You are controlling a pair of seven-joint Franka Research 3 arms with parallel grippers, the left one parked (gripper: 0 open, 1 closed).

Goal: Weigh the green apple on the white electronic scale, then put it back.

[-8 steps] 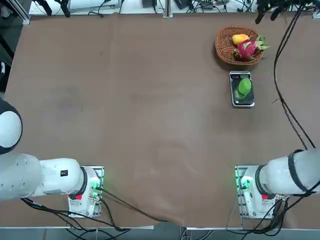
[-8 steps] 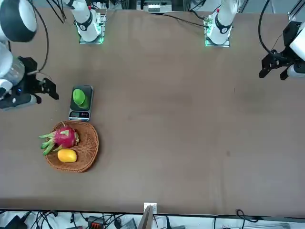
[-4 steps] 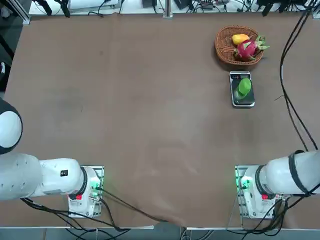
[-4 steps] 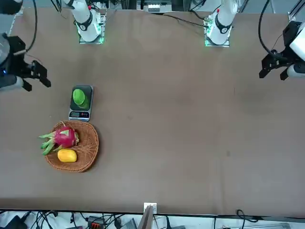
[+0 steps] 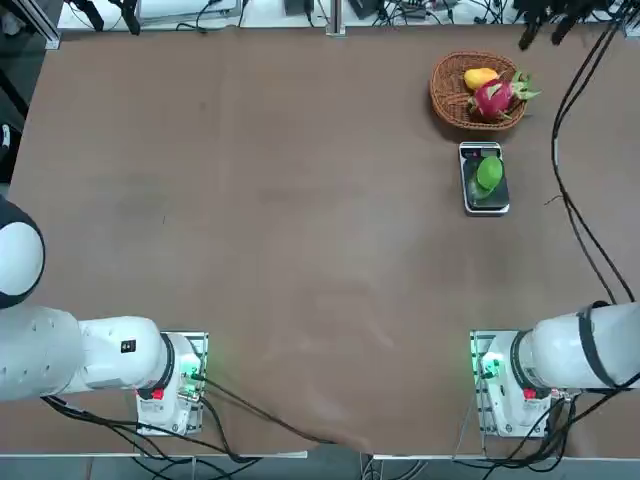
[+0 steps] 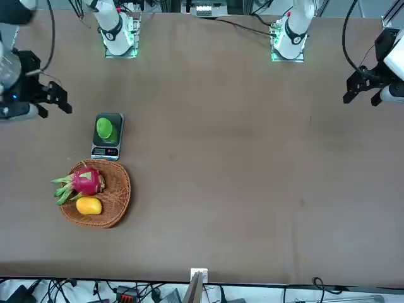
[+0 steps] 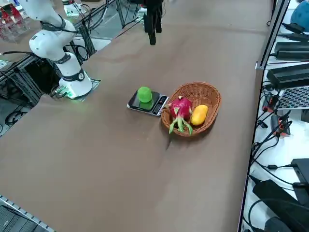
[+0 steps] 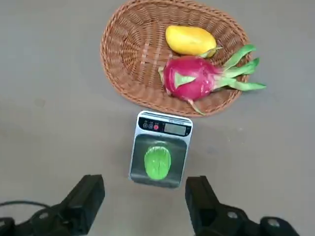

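Observation:
The green apple point(image 5: 488, 173) point(image 6: 104, 127) point(image 7: 144, 94) point(image 8: 157, 161) rests on the dark plate of the white electronic scale point(image 5: 487, 205) point(image 6: 105, 151) point(image 7: 159, 105) point(image 8: 165, 128). The scale lies flat on the table, its display end toward the basket. My right gripper point(image 5: 540, 35) point(image 6: 55, 101) point(image 7: 152, 38) point(image 8: 145, 191) hangs open high above the table, off to the side of the scale. It holds nothing and touches nothing. In the wrist view its two dark fingers point(image 8: 88, 196) frame the scale from well above.
Just beyond the scale's display end stands a woven basket point(image 5: 445, 100) point(image 6: 123, 202) point(image 7: 207, 89) point(image 8: 115, 64). It holds a pink dragon fruit point(image 8: 192, 78) and a yellow-orange fruit point(image 8: 189, 39). A black cable point(image 5: 575, 210) trails along the table's right side.
The open right gripper has shifted slightly in the air beside the scale. The apple has stayed on the scale.

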